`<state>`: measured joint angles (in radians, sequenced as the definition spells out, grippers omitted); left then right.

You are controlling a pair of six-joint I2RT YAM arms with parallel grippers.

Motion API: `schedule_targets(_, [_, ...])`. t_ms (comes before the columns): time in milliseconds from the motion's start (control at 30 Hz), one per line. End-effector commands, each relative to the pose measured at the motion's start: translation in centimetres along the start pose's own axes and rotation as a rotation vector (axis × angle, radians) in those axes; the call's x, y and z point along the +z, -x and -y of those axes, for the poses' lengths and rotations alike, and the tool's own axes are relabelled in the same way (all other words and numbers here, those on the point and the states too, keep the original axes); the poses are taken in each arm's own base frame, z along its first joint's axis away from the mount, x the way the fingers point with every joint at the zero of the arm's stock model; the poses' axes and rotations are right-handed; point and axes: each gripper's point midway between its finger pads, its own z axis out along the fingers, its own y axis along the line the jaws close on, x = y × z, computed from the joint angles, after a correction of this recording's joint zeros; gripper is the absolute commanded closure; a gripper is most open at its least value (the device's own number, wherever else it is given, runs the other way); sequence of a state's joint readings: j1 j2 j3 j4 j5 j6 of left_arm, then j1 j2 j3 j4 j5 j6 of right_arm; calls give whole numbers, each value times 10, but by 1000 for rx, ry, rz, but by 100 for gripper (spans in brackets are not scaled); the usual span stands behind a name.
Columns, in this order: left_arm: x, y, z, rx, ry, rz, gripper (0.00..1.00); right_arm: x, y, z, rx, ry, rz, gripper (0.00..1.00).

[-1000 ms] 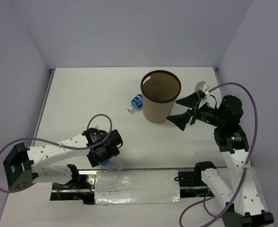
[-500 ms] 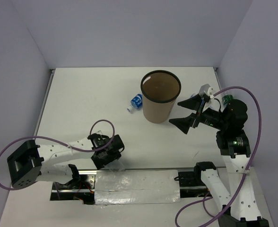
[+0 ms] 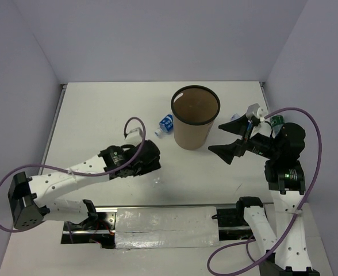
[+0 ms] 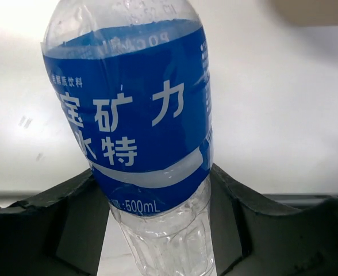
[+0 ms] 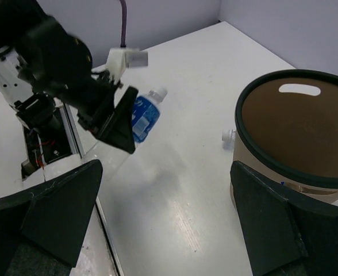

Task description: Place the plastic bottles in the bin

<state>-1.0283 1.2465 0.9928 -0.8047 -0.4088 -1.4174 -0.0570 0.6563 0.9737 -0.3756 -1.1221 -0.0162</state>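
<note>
My left gripper [image 3: 152, 156] is shut on a clear plastic bottle [image 4: 140, 126] with a blue label. Its black fingers [image 4: 65, 218] press the lower body from both sides. In the right wrist view this bottle [image 5: 145, 115] hangs tilted above the table, white cap pointing away. The brown bin [image 3: 195, 118] with a black rim stands upright at centre back, up and right of the left gripper. A second bottle [image 3: 165, 125] lies on the table against the bin's left side; its cap [image 5: 228, 135] and blue label show beside the bin [image 5: 295, 126]. My right gripper [image 3: 232, 141] hovers open and empty just right of the bin.
A foil-covered plate [image 3: 163, 227] lies along the near table edge between the arm bases. Purple cables [image 3: 131, 123] loop above both arms. Grey walls close in the table on the left, the back and the right.
The left gripper closed on the bottle at the near edge, lifted it, and swung it up and right toward the bin. The right arm drifted slightly to the right, still open.
</note>
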Motion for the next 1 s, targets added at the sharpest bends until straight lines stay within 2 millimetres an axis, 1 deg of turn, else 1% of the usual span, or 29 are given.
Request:
schedule_targets(0, [-45, 62, 54, 193, -203, 223, 100, -3, 4, -5, -32, 4, 11, 0])
schedule_targets(67, [-75, 88, 99, 299, -367, 331, 100, -5, 5, -3, -53, -13, 13, 0])
schedule_targets(100, [-87, 93, 116, 346, -433, 358, 100, -6, 6, -5, -64, -16, 16, 0])
schedule_targets(133, [-101, 106, 133, 428, -478, 423, 100, -7, 6, -4, -75, -22, 16, 0])
schedule_targets(167, [-113, 118, 149, 420, -523, 479, 100, -7, 6, -5, -79, -20, 17, 0])
schedule_targets(200, [-133, 130, 166, 437, -581, 529, 100, -8, 6, -6, -85, -19, 20, 0])
schedule_targets(233, [-134, 138, 176, 520, -572, 584, 100, -8, 6, -7, -83, -20, 21, 0])
schedule_targets(267, [-155, 155, 193, 500, -619, 664, 100, -8, 6, -7, -85, -16, 24, 0])
schedule_targets(300, [-159, 164, 201, 523, -624, 714, 100, -8, 5, -7, -83, -11, 23, 0])
schedule_targets(333, [-156, 175, 208, 596, -588, 781, 100, -8, 5, -7, -80, -11, 22, 0])
schedule_targets(367, [-158, 185, 213, 600, -582, 831, 100, -8, 5, -6, -76, -11, 20, 0])
schedule_targets(400, [-174, 201, 227, 574, -623, 915, 100, -8, 5, -6, -81, -8, 18, 0])
schedule_targets(433, [-161, 211, 236, 635, -596, 950, 100, -8, 4, -6, -77, -10, 15, 0])
schedule_targets(467, [-158, 220, 242, 638, -587, 972, 100, -8, 4, -5, -78, -11, 15, 0])
schedule_targets(500, [-153, 230, 258, 635, -593, 996, 100, -8, 4, -5, -79, -13, 16, 0])
schedule_targets(533, [-147, 243, 262, 656, -570, 1022, 100, -8, 5, -6, -83, -14, 19, 0])
schedule_targets(567, [-156, 258, 270, 629, -570, 1063, 100, -9, 5, -6, -85, -16, 20, 0])
schedule_targets(600, [-133, 265, 278, 638, -545, 1061, 100, -9, 5, -6, -86, -17, 21, 0])
schedule_targets(633, [-130, 266, 287, 655, -566, 1065, 100, -9, 5, -6, -89, -19, 21, 0])
schedule_targets(667, [-119, 269, 298, 655, -561, 1071, 100, -10, 5, -6, -92, -21, 22, 0])
schedule_targets(700, [-115, 272, 302, 682, -537, 1092, 100, -10, 5, -6, -92, -22, 23, 0])
schedule_targets(767, [-112, 274, 313, 679, -549, 1108, 100, -11, 6, -6, -95, -24, 23, 0])
schedule_targets(800, [-96, 270, 318, 687, -541, 1086, 100, -11, 5, -6, -92, -25, 22, 0])
schedule_targets(833, [-90, 270, 317, 684, -526, 1076, 100, -11, 4, -6, -91, -25, 21, 0])
schedule_targets(900, [-68, 263, 314, 691, -498, 1041, 99, -13, 4, -6, -91, -25, 20, 0])
schedule_targets(933, [-64, 261, 313, 695, -493, 1034, 85, -13, 4, -6, -92, -25, 21, 0])
schedule_targets(967, [-60, 260, 310, 697, -485, 1031, 74, -13, 4, -6, -88, -24, 20, 0])
